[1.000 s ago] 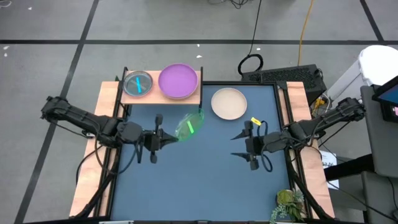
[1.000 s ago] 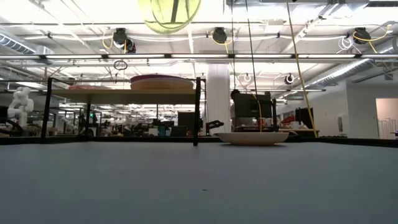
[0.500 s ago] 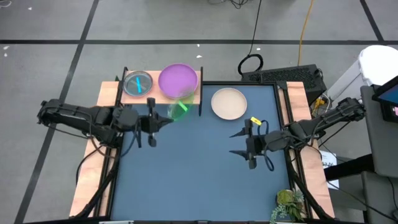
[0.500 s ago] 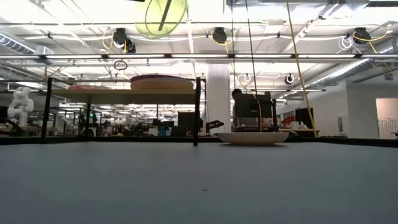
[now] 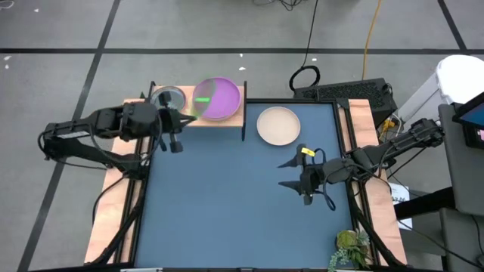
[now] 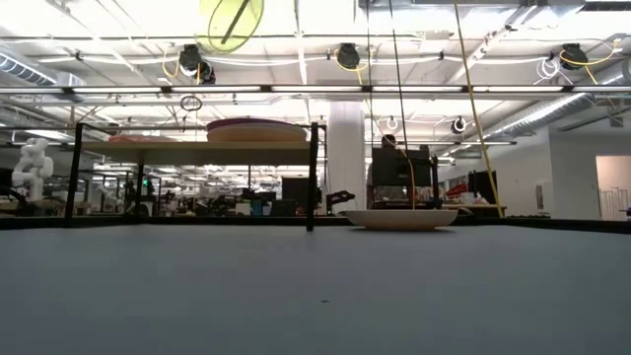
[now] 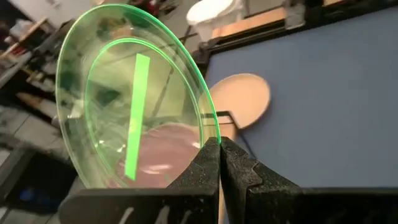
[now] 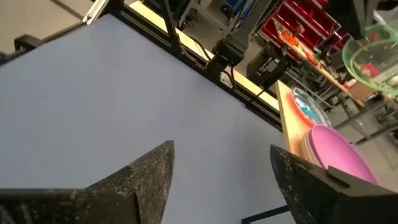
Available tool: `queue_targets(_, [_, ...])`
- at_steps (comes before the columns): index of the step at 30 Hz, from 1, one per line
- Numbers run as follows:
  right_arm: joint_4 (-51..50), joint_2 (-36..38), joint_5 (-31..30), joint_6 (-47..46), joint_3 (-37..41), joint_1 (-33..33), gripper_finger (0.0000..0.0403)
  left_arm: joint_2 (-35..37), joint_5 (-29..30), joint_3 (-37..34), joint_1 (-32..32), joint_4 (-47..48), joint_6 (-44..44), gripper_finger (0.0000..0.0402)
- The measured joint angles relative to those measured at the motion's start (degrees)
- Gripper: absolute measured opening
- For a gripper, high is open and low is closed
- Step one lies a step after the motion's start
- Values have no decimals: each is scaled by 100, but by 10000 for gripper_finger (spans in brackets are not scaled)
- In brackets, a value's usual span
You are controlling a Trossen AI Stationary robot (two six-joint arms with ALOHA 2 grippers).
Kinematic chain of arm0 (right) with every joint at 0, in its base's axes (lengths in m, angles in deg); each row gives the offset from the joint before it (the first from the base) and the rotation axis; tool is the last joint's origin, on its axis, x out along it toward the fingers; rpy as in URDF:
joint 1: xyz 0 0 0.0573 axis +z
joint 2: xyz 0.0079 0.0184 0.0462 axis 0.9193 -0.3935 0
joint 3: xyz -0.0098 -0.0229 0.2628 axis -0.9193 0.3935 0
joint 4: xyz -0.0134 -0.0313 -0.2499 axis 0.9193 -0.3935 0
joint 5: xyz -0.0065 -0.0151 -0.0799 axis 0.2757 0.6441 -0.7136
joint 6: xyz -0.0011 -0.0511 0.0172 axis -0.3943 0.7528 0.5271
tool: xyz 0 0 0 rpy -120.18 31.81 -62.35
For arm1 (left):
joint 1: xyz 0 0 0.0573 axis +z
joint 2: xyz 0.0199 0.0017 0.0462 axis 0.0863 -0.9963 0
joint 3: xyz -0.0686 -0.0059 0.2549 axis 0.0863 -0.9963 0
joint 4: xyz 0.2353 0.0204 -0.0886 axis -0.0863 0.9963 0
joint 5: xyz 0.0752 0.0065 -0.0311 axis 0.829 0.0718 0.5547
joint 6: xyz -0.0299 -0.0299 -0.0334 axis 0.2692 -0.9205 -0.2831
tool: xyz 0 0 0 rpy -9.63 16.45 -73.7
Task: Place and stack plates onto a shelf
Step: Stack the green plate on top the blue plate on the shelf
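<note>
My left gripper is shut on the green translucent plate, held high over the wooden shelf, above the purple plate. The green plate also shows at the top of the low view and in the left wrist view. A cyan plate lies on the shelf's left half. A cream plate lies on the blue table to the right of the shelf. My right gripper is open and empty over the table's right half. My left gripper pinches the green plate's rim between its two shut fingers, at their free ends. The plate is lifted clear, well above the shelf, and stands tilted up from the fingers, its face turned sideways.
The shelf stands on thin black legs at the table's far left. Wooden side strips run along both table edges. A small plant sits at the near right corner. The blue mat lies bare between the arms.
My left gripper has gone toward the table's far left, from over the mat to over the shelf, still shut on the green plate. The plate has travelled with it, lifted clear, and now hangs above the purple plate. My right arm has kept still.
</note>
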Motion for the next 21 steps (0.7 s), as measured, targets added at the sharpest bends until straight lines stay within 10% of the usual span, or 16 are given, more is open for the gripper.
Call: queue_targets(21, [-2,0,-8,150,0,0,247,-3,-8,96,1834,1559,-688,9])
